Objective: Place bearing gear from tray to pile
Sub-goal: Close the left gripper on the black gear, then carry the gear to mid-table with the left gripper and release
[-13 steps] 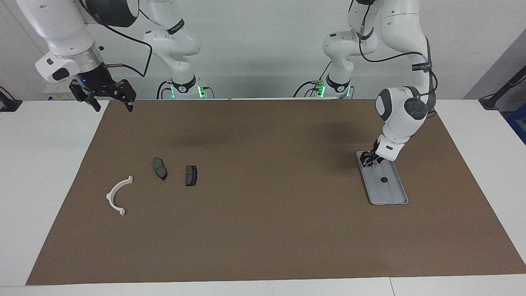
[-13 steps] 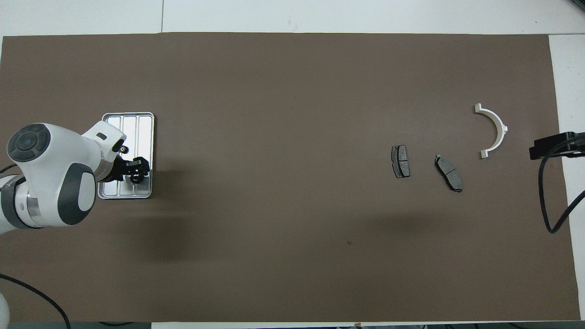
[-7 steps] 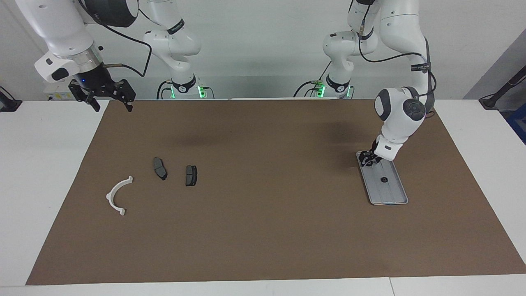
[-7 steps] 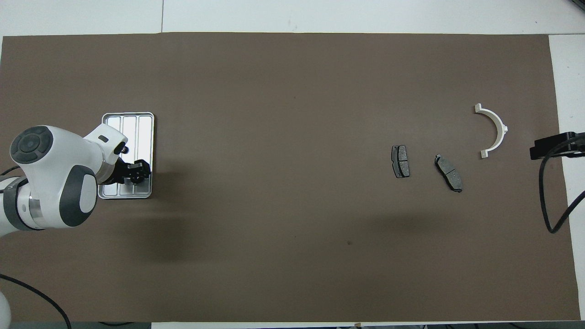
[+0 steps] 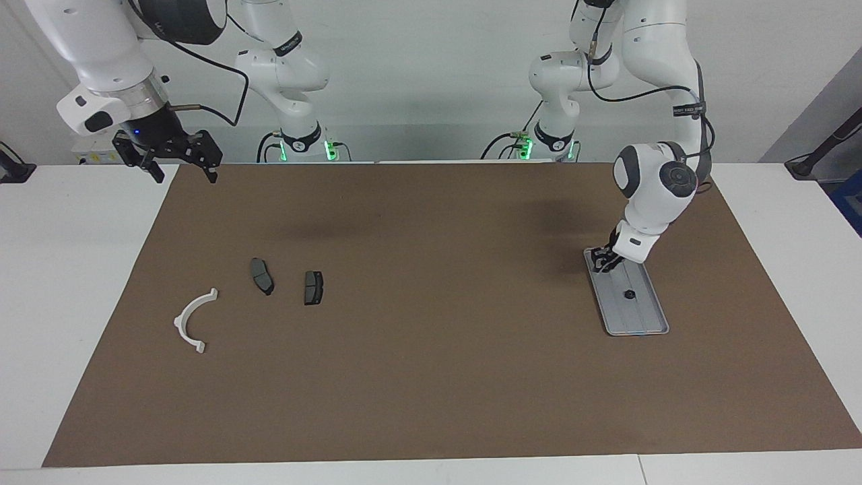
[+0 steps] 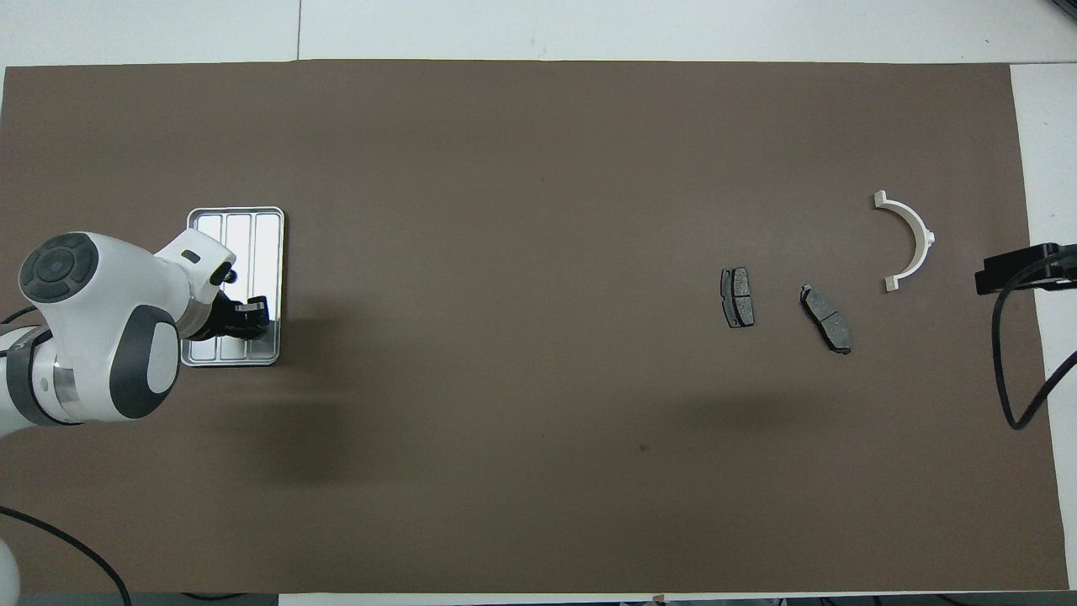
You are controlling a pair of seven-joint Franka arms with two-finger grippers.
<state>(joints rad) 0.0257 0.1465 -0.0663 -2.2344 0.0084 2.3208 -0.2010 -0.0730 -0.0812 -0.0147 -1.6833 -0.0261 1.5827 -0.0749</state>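
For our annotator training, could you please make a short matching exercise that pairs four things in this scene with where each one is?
Things:
1. bearing gear
2. left pincer
3. right pincer
4. white bracket

Places:
A. up over the mat's edge at the right arm's end, waiting
B. on the mat, beside two dark plates
C. lying in the tray
D. low over the tray's end nearer the robots

Pairs: 1-C, 2-D, 3-A, 4-B
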